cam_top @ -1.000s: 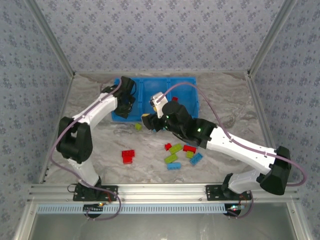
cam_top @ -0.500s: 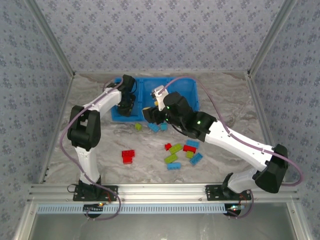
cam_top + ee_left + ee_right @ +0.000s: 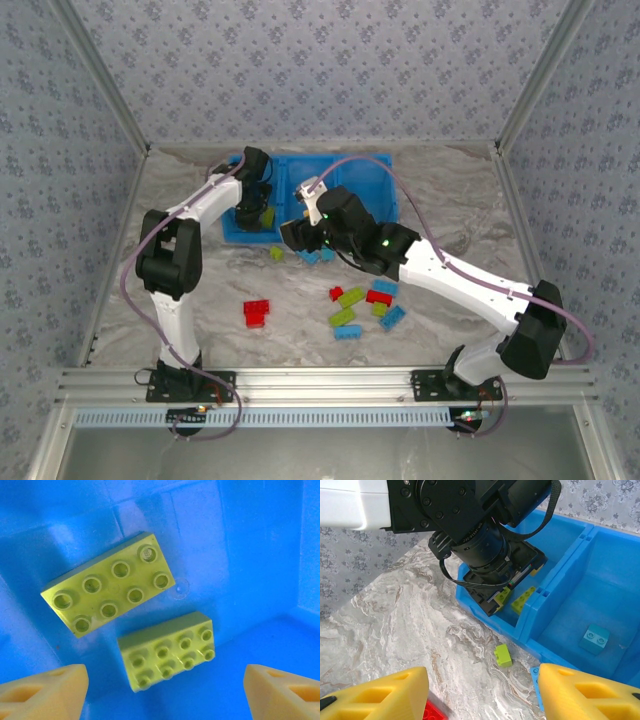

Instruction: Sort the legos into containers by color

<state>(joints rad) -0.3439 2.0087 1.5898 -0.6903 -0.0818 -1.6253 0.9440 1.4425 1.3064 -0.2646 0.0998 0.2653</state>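
Now lift the wide-open, empty left gripper (image 3: 162,700) straight off the yellow-green studded plastic bricks (image 3: 112,590); right gripper (image 3: 482,695) gapes, seemingly empty.

We count two yellow-green legos (image 3: 107,592) in the bin (image 3: 560,592), left-end compartment, and one light-blue lego (image 3: 594,639) in the next.

- The bin (image 3: 372,198) is bright blue throughout, dividers included.
- The upper brick (image 3: 107,582) and the lower brick (image 3: 167,650) are yellow-green.
- The lone brick (image 3: 594,639) in the neighbouring compartment is light blue.
- The small loose brick (image 3: 503,655) is yellow-green; the stacked brick (image 3: 256,312) is red.
- The table (image 3: 290,300) is grey-white marble with veins.
- The walls (image 3: 320,70) carry a grey-blue flower print.
- The left fingers (image 3: 45,692) and the right fingers (image 3: 375,695) are pale yellow-orange.
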